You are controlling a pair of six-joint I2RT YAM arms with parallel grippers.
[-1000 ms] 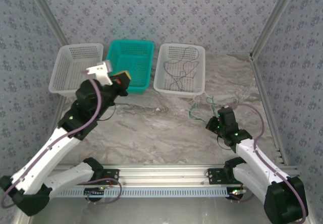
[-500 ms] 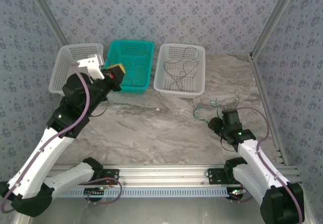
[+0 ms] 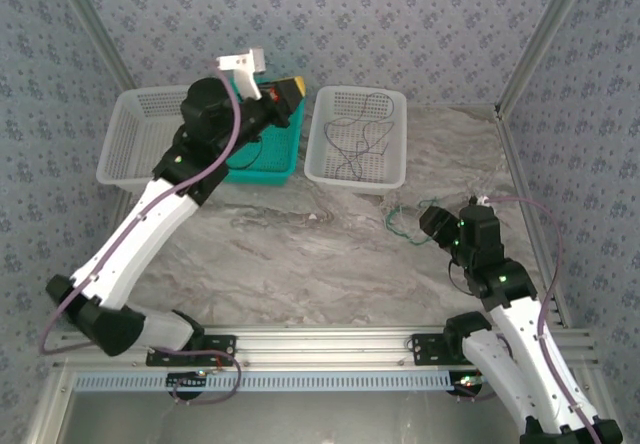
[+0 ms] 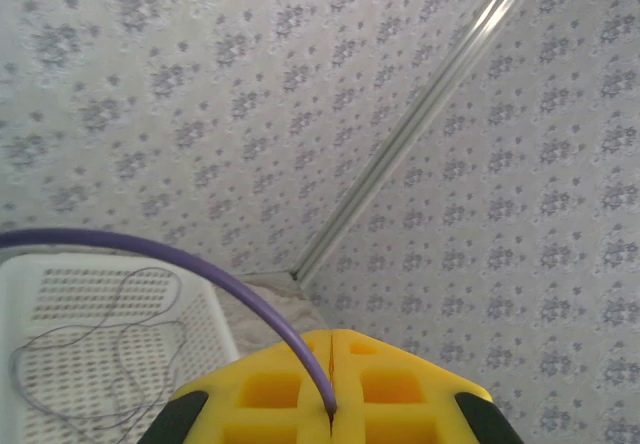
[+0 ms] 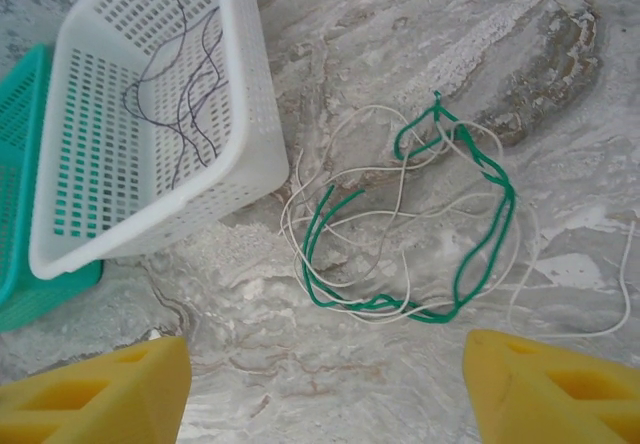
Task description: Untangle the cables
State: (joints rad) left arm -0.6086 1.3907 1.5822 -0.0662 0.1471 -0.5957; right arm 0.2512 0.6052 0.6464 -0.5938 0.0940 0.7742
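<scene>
- Three baskets stood in a row along the far side of the desk (image 3: 300,254): the left basket (image 3: 135,149), the middle basket (image 3: 265,154) close beside it, and the right basket (image 3: 355,177) set slightly apart.
- A lone cable (image 3: 362,139) lay loosely curled inside the right basket.
- The tangled cables (image 3: 400,222) lay on the desk just in front of the right basket's near right corner, outside its wall.
- The left gripper (image 3: 290,92) hung above the middle basket's far right corner.
- The right gripper (image 3: 432,222) hovered just right of the tangled cables (image 5: 506,196), which lay ahead of it on the desk, apart from both fingers.
</scene>
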